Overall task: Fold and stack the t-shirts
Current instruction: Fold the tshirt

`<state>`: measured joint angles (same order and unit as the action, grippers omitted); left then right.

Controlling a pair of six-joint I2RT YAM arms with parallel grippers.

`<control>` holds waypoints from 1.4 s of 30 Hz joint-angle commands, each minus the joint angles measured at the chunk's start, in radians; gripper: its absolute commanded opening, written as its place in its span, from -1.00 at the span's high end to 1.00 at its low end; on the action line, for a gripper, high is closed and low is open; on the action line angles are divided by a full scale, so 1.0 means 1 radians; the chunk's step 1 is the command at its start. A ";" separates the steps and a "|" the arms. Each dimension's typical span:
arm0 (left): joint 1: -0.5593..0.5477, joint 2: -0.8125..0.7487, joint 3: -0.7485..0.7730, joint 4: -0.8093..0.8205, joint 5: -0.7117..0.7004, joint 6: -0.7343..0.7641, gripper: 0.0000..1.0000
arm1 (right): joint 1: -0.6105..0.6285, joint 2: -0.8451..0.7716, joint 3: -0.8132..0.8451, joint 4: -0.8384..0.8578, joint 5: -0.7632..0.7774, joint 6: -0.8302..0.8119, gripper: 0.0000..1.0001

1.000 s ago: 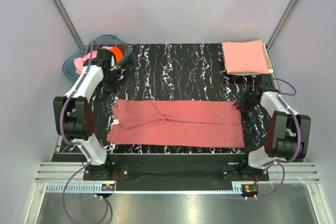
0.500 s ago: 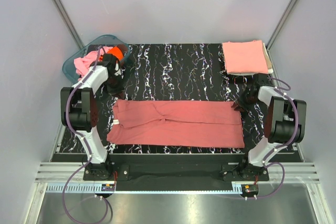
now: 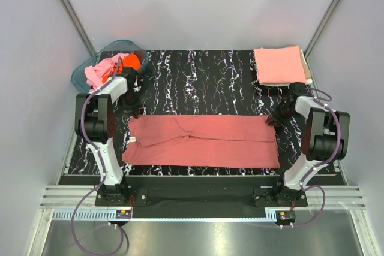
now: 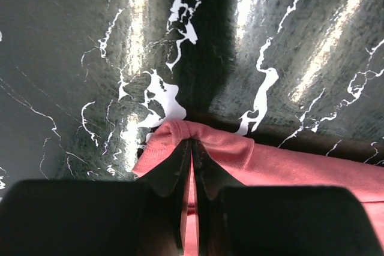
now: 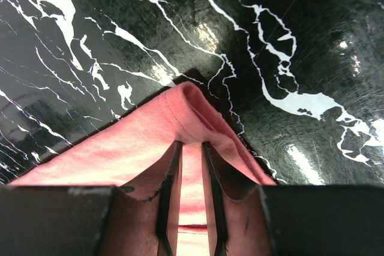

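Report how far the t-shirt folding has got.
Done: one salmon-pink shirt lies folded at the far right corner of the table. In hand: the brick-red shirt is spread as a long band, with the left gripper and right gripper each pinching a far corner of it. Left: finishing that fold, stacking it, then the pink shirt and orange shirt heaped in the teal tub.
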<state>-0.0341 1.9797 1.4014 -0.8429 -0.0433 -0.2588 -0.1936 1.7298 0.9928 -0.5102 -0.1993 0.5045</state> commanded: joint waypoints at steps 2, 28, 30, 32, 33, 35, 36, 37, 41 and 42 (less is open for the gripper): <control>0.016 0.028 0.018 0.034 -0.095 -0.013 0.79 | -0.026 0.033 -0.022 0.004 0.164 -0.032 0.47; -0.128 -0.284 0.026 0.033 0.240 -0.071 0.75 | -0.027 -0.254 0.014 -0.073 0.103 0.026 0.36; -0.194 -0.318 -0.014 0.054 0.249 -0.085 0.75 | -0.026 -0.269 0.007 -0.076 0.071 0.032 0.36; -0.228 -0.332 -0.086 0.070 0.238 -0.120 0.75 | -0.026 -0.299 -0.002 -0.077 0.061 0.034 0.35; -0.249 -0.338 -0.110 0.086 0.209 -0.138 0.75 | -0.026 -0.309 -0.003 -0.079 0.058 0.032 0.36; -0.263 -0.338 -0.172 0.113 0.204 -0.177 0.75 | -0.026 -0.332 -0.005 -0.076 0.048 0.026 0.35; -0.276 -0.335 -0.186 0.135 0.203 -0.187 0.75 | -0.026 -0.338 -0.002 -0.076 0.032 0.025 0.35; -0.282 -0.329 -0.199 0.142 0.198 -0.195 0.75 | -0.026 -0.345 0.000 -0.076 0.026 0.023 0.35; -0.311 -0.282 -0.186 0.149 0.157 -0.211 0.74 | -0.026 -0.357 0.009 -0.076 0.006 0.028 0.35; -0.323 -0.256 -0.179 0.151 0.143 -0.215 0.75 | -0.024 -0.357 0.010 -0.074 0.001 0.032 0.35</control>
<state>-0.3313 1.6951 1.1973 -0.7509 0.1436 -0.4358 -0.2169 1.4044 0.9730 -0.5770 -0.1596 0.5255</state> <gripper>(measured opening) 0.124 0.325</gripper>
